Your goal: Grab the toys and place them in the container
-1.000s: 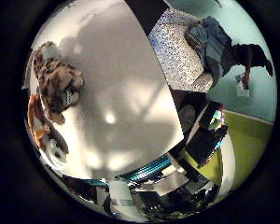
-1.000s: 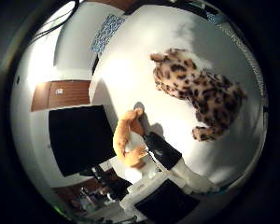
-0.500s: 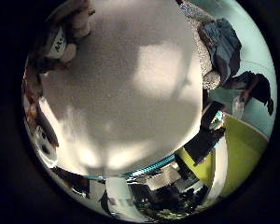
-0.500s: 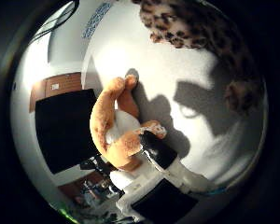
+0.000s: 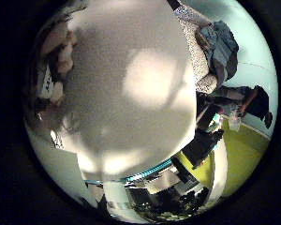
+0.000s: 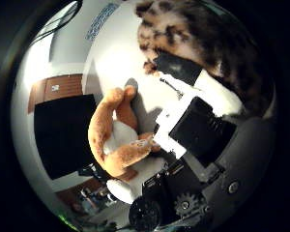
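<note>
Firstly, little finger side: white table (image 5: 131,89), bare across its middle; pale soft toy (image 5: 54,70) at its edge. Thumb side: hand (image 6: 203,130), fingers curling onto leopard-spotted plush (image 6: 193,38); orange plush (image 6: 116,140) lying just beside on the table. No container visible.

- Robot hand (image 6: 198,140) now much lower and closer to the white table (image 5: 140,84) than a second ago.
- Fingers (image 6: 203,121) now bent in across the thumb side view, reaching to the spotted toy (image 6: 193,38); only a small bit seen before.
- Spotted toy bigger and nearer now, partly hidden behind the fingers.
- Orange toy (image 6: 113,145) bigger now, lying just beside the fingers.
</note>
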Action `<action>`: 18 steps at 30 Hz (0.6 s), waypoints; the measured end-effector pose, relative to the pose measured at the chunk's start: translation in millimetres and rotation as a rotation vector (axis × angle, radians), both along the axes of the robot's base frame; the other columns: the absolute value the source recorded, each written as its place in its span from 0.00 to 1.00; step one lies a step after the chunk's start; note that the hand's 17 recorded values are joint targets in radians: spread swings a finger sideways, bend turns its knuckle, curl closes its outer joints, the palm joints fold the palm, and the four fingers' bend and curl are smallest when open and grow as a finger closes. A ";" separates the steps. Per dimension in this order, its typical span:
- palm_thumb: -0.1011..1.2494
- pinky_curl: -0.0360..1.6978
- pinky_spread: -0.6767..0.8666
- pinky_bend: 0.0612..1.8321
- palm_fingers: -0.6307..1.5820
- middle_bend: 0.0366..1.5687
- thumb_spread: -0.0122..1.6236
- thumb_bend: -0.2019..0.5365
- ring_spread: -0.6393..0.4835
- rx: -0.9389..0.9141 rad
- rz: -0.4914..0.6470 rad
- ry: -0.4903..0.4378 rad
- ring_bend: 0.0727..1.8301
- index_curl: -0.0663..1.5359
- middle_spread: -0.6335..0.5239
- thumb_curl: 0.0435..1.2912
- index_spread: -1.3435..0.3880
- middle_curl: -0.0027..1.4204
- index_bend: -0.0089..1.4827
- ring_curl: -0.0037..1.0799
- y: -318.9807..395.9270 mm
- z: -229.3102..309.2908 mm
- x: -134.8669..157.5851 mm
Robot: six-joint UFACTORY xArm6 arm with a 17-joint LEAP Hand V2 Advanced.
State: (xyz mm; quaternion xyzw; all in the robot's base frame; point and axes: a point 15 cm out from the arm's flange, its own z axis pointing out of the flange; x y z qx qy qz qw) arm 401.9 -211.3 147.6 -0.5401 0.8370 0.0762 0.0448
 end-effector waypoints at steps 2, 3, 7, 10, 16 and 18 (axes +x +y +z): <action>0.70 0.29 0.12 0.51 0.80 0.52 0.66 0.26 0.27 -0.008 0.003 -0.006 0.58 0.33 0.26 0.30 0.51 0.49 0.29 0.49 -1.4 3.9 0.6; 0.71 0.30 0.13 0.53 0.82 0.53 0.65 0.27 0.27 -0.017 0.007 -0.011 0.60 0.35 0.26 0.31 0.51 0.51 0.33 0.51 -2.8 7.7 0.9; 0.77 0.38 0.19 0.65 0.78 0.63 0.63 0.26 0.30 -0.047 0.020 -0.041 0.67 0.48 0.27 0.35 0.51 0.60 0.50 0.59 -6.5 28.4 2.6; 0.81 0.42 0.23 0.69 0.77 0.68 0.63 0.26 0.31 -0.080 0.023 -0.093 0.69 0.56 0.28 0.38 0.53 0.65 0.60 0.64 -9.8 60.8 3.8; 0.84 0.50 0.27 0.71 0.75 0.75 0.61 0.26 0.32 -0.124 0.047 -0.174 0.71 0.62 0.33 0.43 0.57 0.69 0.68 0.72 -2.3 137.6 -14.1; 0.84 0.52 0.28 0.71 0.74 0.77 0.61 0.25 0.32 -0.129 0.058 -0.189 0.71 0.64 0.34 0.45 0.58 0.70 0.69 0.74 5.4 164.1 -22.7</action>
